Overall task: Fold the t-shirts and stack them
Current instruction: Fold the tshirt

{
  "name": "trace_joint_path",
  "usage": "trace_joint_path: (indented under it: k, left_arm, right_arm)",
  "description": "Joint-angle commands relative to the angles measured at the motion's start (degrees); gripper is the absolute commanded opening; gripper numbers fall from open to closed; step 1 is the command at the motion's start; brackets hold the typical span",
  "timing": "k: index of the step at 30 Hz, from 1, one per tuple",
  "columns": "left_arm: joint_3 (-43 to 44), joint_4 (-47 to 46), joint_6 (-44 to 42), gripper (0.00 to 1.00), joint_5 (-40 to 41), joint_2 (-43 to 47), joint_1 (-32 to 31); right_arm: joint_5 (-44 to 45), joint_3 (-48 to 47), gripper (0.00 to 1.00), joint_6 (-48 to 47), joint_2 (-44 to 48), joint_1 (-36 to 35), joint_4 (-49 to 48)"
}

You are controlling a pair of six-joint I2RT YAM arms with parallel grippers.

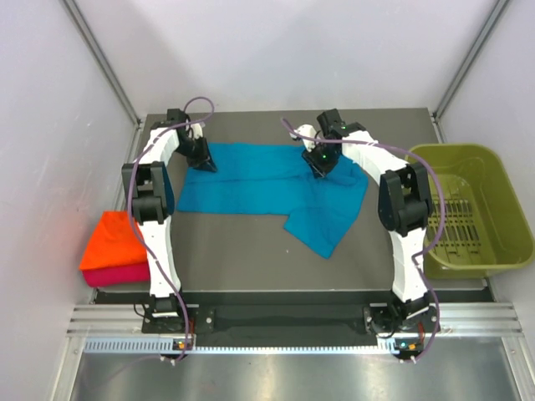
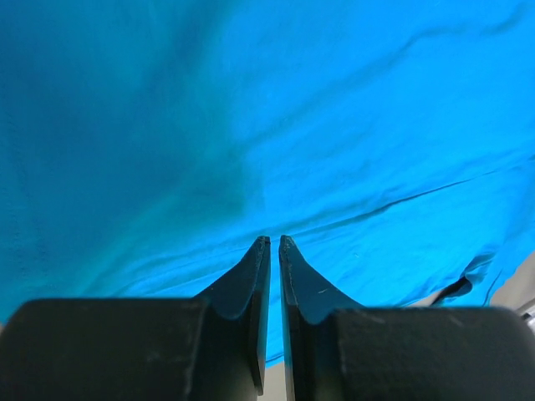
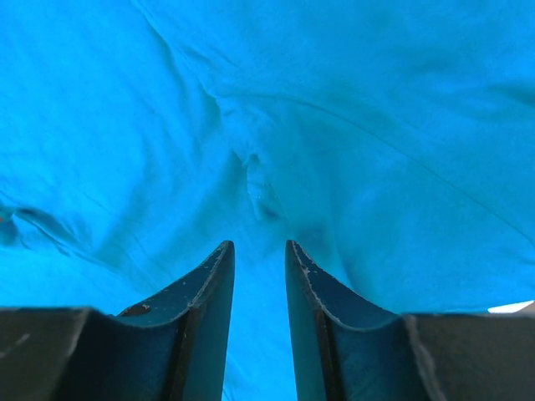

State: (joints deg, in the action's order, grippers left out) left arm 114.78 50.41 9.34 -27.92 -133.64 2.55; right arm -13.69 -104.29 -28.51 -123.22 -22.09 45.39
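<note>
1. The soft teal shirt (image 1: 251, 180) lies wrinkly and spread out on the grey table (image 1: 242, 255).
2. The left gripper (image 2: 272, 241) has its pointy black fingers almost together. I can't tell if it pinches any cloth.
3. The right gripper (image 3: 259, 244) is partly open over a small pucker.
4. The orange shirt (image 1: 113, 241) sits folded on the pink shirt (image 1: 117, 274).

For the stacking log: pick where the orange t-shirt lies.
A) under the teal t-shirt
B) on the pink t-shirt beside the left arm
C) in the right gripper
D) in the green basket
B: the orange t-shirt lies folded on the pink t-shirt, just outside the left arm.
</note>
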Motion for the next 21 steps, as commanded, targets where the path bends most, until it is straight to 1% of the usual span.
trace_joint_path:
  k: [1, 10, 21]
  left_arm:
    - [-1.4, -1.9, 1.5, 0.14, -1.8, 2.7, -0.3]
    - [-1.2, -1.9, 1.7, 0.15, -1.3, 2.5, -0.2]
    - [-1.4, -2.1, 1.7, 0.15, -0.8, 2.5, -0.2]
  right_arm:
    - [-1.8, -3.3, 0.32, -0.7, -0.9, -0.9, -0.1]
    - [-0.5, -6.4, 0.33, -0.8, -5.9, -1.8, -0.2]
    - [2.0, -6.1, 0.33, -2.1, -6.9, -1.8, 0.1]
